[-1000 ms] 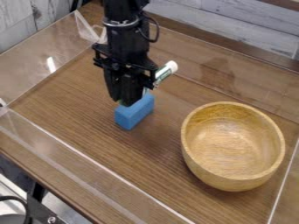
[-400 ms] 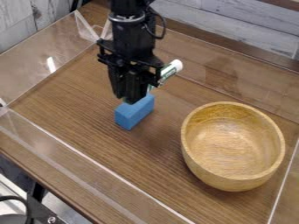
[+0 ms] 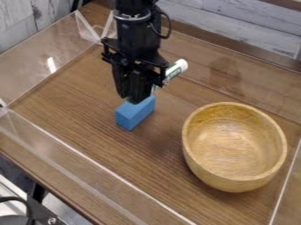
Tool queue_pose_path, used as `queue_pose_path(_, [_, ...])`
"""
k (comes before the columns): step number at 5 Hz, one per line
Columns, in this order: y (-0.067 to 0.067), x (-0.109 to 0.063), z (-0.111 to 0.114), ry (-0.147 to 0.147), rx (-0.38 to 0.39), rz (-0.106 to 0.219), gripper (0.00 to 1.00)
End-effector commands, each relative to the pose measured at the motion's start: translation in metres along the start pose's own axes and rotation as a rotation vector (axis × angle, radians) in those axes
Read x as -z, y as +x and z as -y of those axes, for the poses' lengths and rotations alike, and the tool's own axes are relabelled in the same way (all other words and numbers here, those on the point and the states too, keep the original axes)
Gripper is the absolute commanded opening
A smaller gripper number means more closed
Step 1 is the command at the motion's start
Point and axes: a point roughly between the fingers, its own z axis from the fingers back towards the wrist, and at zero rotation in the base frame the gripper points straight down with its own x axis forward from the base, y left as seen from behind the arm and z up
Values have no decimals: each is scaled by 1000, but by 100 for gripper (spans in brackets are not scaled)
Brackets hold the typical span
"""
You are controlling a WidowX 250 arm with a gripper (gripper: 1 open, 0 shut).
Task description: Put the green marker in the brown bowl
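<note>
The green marker pokes out level to the right of my dark gripper, showing a green barrel and a white end. The gripper points straight down, is shut on the marker, and hangs just above the wooden table. Most of the marker is hidden behind the fingers. The brown bowl, a large light wooden one with nothing in it, stands at the lower right, well apart from the gripper.
A blue rectangular block lies on the table directly below and in front of the gripper. Clear plastic walls rim the table at the left and front. The wooden tabletop stretches to the left.
</note>
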Motion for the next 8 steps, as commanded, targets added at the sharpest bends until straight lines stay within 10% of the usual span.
queue_pose_path(1, [8, -26, 3, 30, 20, 93, 0])
queue_pose_path(8, [5, -41, 27, 39, 34, 87, 0])
